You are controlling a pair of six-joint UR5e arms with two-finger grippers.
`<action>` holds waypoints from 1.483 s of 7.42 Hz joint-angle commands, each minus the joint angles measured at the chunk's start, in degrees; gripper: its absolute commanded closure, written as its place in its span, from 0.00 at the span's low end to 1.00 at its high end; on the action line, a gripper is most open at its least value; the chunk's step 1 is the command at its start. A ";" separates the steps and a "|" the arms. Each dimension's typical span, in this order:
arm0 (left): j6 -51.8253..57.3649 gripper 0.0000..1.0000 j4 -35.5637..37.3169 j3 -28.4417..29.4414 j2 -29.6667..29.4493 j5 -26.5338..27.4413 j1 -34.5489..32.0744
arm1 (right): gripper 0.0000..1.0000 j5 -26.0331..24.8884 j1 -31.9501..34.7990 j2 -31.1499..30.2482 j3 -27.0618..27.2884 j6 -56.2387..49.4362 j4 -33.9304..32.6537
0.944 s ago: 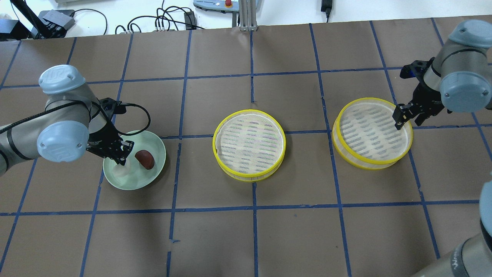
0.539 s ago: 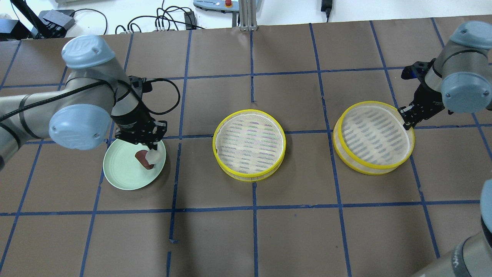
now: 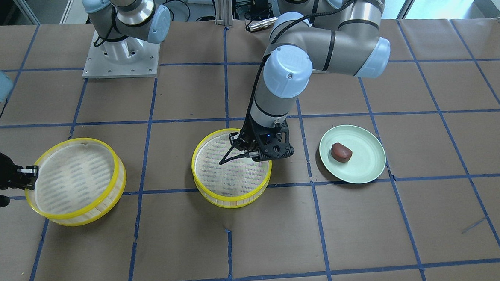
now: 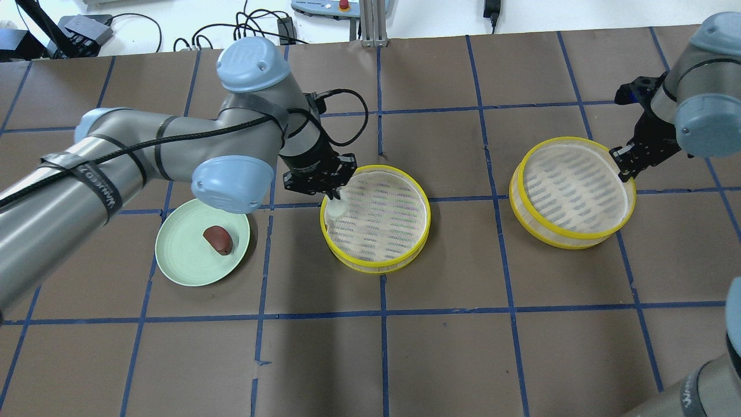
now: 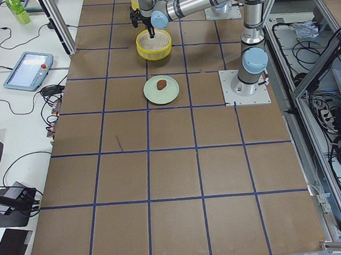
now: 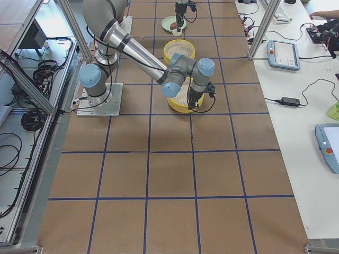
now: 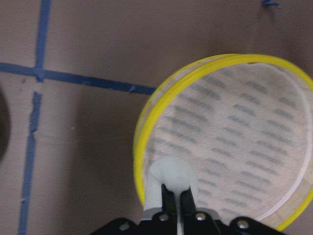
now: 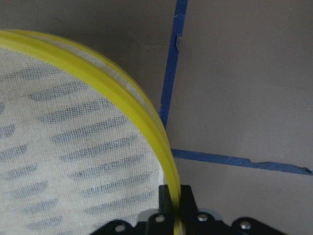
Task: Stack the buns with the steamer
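Observation:
My left gripper (image 4: 334,198) is shut on the white bun (image 4: 337,207) and holds it over the left edge of the middle yellow-rimmed steamer (image 4: 386,223). The left wrist view shows the white bun (image 7: 171,178) between the fingers, just inside the steamer rim (image 7: 146,122). The dark reddish-brown bun (image 4: 218,239) lies alone on the pale green plate (image 4: 182,260). My right gripper (image 4: 625,163) is shut on the rim of the second steamer (image 4: 570,191) and holds it tilted. The right wrist view shows that rim (image 8: 142,117) pinched between the fingers.
The table is brown paper with a blue tape grid. Cables and a teach pendant (image 4: 330,7) lie beyond the far edge. In the front-facing view the plate (image 3: 365,168) is to the right of the middle steamer (image 3: 230,180) and the held steamer (image 3: 79,183) is to its left.
My left gripper took the white bun off the plate and carried it right, over the middle steamer. My right gripper closed on the second steamer's rim and raised it a little.

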 commanded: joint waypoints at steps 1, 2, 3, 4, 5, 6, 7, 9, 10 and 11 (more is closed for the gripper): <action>-0.07 0.00 1.62 -0.41 -1.36 -0.01 -0.81 | 0.92 0.79 0.93 -1.20 -3.17 0.04 4.98; 2.28 0.00 1.62 -0.33 -1.27 1.04 -0.81 | 0.92 3.14 3.63 -1.98 -3.17 1.35 4.99; 6.83 0.00 1.53 -0.41 -1.18 4.00 -0.29 | 0.93 3.78 8.01 -2.77 -3.44 6.67 6.56; 7.05 0.00 1.44 -0.76 -1.27 4.47 -0.20 | 0.93 3.52 12.23 -3.22 -3.44 13.77 6.66; 6.70 0.00 1.44 -0.77 -1.27 4.39 -0.20 | 0.93 3.00 16.97 -3.31 -3.53 17.23 6.49; 6.44 0.00 1.44 -0.68 -1.45 4.39 -0.20 | 0.93 2.73 19.63 -3.31 -3.53 19.79 6.22; 5.04 0.00 1.44 -0.51 -1.53 3.69 -0.20 | 0.93 2.81 19.74 -3.22 -3.35 20.08 6.31; -1.11 0.00 1.97 0.20 -1.36 3.42 -2.64 | 0.93 2.90 20.18 -3.31 -3.26 20.34 6.22; 0.97 0.00 1.97 0.72 -1.01 3.68 -3.01 | 0.93 3.69 20.27 -3.31 -3.18 23.13 6.31; 10.91 0.00 1.80 0.64 -0.22 4.38 0.21 | 0.93 3.87 21.93 -3.22 -3.26 27.16 5.88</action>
